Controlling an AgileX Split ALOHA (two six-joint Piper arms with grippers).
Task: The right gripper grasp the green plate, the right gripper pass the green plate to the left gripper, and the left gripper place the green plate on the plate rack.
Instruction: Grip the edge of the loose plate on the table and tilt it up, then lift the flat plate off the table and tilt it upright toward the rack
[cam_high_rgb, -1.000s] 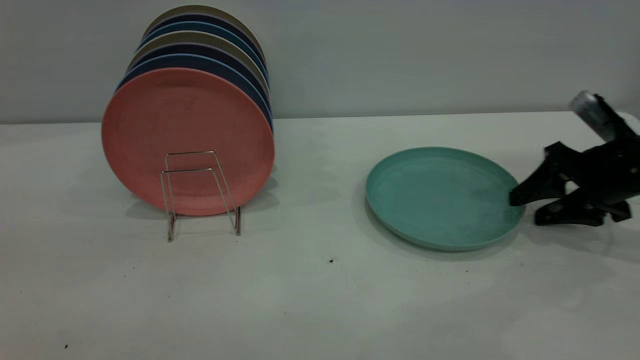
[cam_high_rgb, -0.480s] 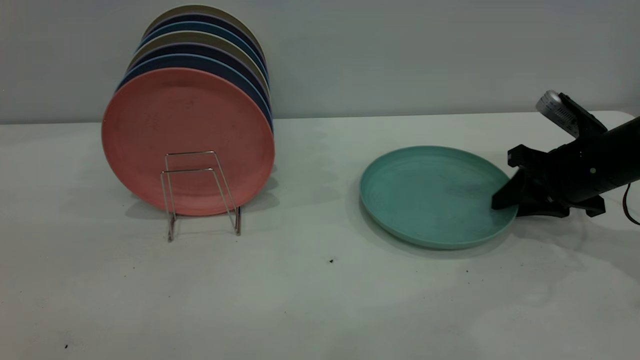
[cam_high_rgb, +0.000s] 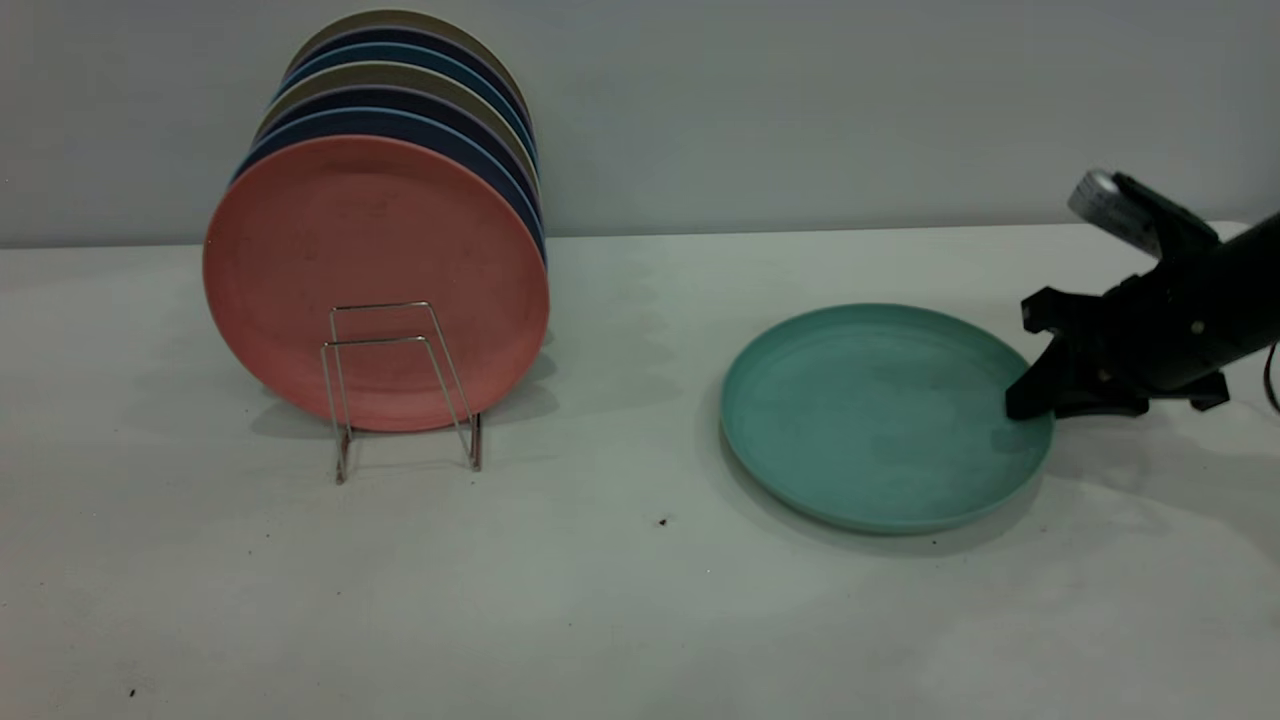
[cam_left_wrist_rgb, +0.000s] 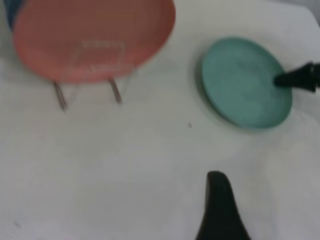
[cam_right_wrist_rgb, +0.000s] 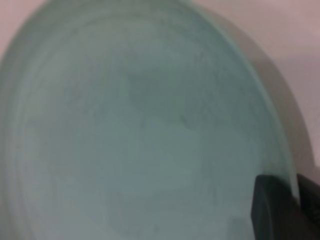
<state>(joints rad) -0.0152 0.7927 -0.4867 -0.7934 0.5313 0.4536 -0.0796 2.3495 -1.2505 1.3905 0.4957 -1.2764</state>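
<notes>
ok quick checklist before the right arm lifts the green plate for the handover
1. Right gripper at the green plate's right rim, one finger over the rim and one under: ok.
2. Jaws shut on the rim: ok, judging by the right wrist view.
3. Plate off the table: cannot tell.
4. Left gripper ready to receive: cannot tell; only a dark finger shows, well short of the plate.
5. Free slot at the front of the plate rack, before the pink plate: ok.

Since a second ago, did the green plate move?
Yes. The green plate tipped up at its right edge, pinched by the right gripper; the rack stayed put.
</notes>
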